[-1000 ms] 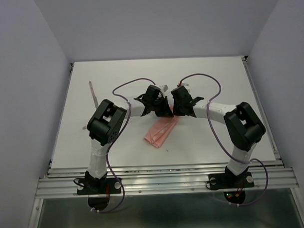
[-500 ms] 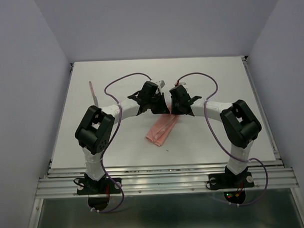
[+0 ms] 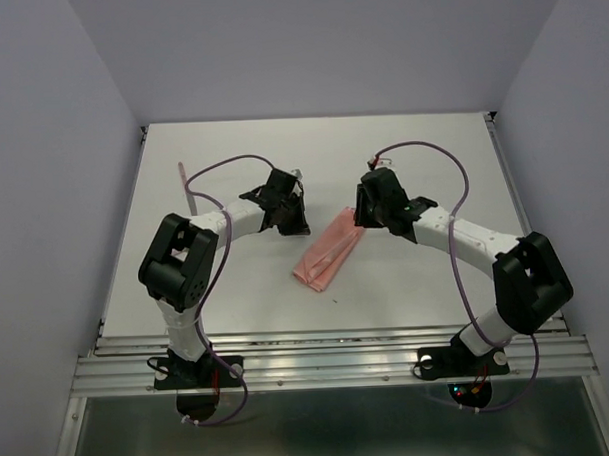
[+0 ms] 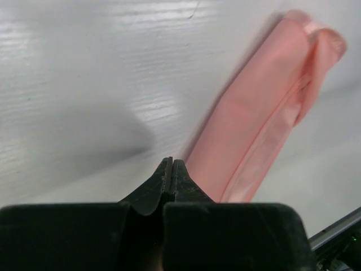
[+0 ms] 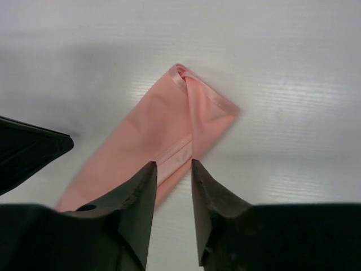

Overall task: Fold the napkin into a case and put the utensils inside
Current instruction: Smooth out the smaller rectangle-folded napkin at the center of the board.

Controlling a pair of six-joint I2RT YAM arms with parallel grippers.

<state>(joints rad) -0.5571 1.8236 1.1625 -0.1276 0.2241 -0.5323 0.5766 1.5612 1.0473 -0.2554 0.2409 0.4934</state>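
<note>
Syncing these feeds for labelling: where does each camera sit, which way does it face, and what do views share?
Top external: above and behind the bases, facing down on the table; left arm and right arm show whole.
Left wrist: on that arm, facing down past the shut left end effector at the napkin.
Right wrist: likewise, facing down through the open right end effector at the napkin.
Shared: all three show the napkin.

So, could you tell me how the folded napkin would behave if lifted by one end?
The napkin would probably droop and unfold: its thin layers lie loosely overlapped. Looking light, it would likely slide or bunch if pushed across the smooth table.
</note>
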